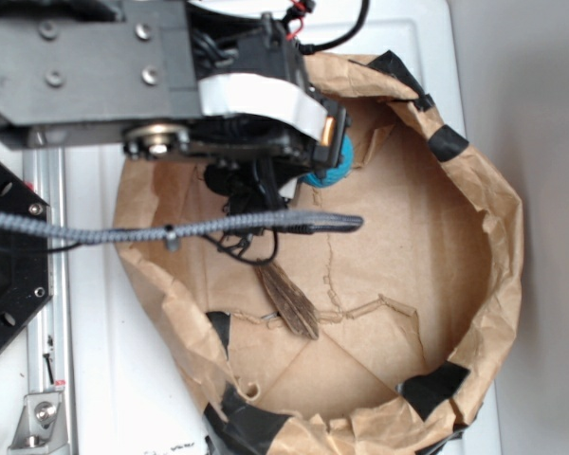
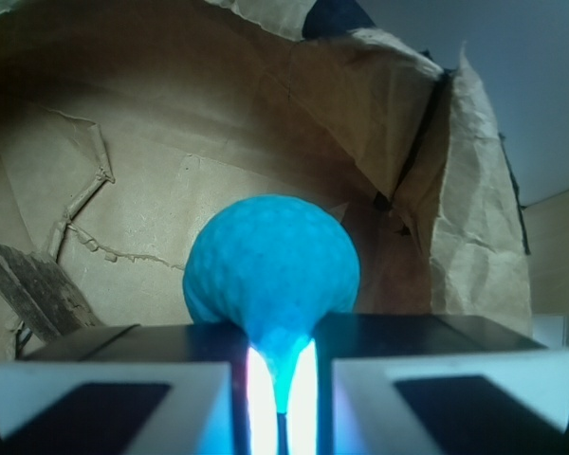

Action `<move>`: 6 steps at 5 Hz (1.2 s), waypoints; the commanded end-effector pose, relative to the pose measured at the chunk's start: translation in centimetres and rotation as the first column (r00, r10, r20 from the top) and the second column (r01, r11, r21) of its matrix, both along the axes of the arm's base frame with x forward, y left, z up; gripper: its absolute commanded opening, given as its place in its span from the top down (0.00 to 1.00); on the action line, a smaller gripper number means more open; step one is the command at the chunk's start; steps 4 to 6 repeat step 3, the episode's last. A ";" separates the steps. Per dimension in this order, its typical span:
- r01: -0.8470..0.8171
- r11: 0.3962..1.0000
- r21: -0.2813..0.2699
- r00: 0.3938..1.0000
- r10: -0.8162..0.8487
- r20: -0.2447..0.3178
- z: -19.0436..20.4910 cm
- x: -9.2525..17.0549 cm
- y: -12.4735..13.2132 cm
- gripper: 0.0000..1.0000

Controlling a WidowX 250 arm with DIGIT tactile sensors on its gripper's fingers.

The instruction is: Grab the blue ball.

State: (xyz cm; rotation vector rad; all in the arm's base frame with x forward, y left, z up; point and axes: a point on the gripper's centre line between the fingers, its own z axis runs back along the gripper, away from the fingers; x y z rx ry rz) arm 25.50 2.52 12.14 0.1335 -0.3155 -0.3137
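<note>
In the wrist view the gripper [image 2: 281,379] filled the lower edge of the frame, its two pale finger pads [image 2: 114,403] drawn close with only a narrow lit slit between them, and the blue ball [image 2: 270,265] sat right at the front of that slit, its lower part pinched between the inner faces so that its teal colour glowed down into the gap. The jaws were therefore narrow and closed upon the ball, which bulged round and dimpled just beyond the fingertips, centred on them. Behind the ball lay the brown paper floor of the paper bag basin [image 2: 474,237], creased and torn along a ragged seam, and to the left on that floor rested the dark wood sliver [image 2: 38,289], well apart from the ball. In the exterior view the arm [image 1: 85,66] reached in from the upper left over the basin, and the ball [image 1: 337,163] showed only as a teal edge under the wrist, near the basin's upper wall. The grey braided cable [image 1: 171,229] crossed the basin below it, and black tape patches [image 1: 436,387] marked the crumpled rim.
</note>
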 end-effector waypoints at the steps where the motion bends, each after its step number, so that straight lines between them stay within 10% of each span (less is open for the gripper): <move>1: -0.287 0.957 0.037 0.924 0.286 -0.253 3.6 -1.1 -3.5 1.00; 2: -0.525 0.850 0.040 0.847 0.526 -0.070 3.9 -1.0 -4.8 1.00; 6: -0.543 0.839 0.043 0.836 0.544 -0.075 4.0 -0.9 -5.0 1.00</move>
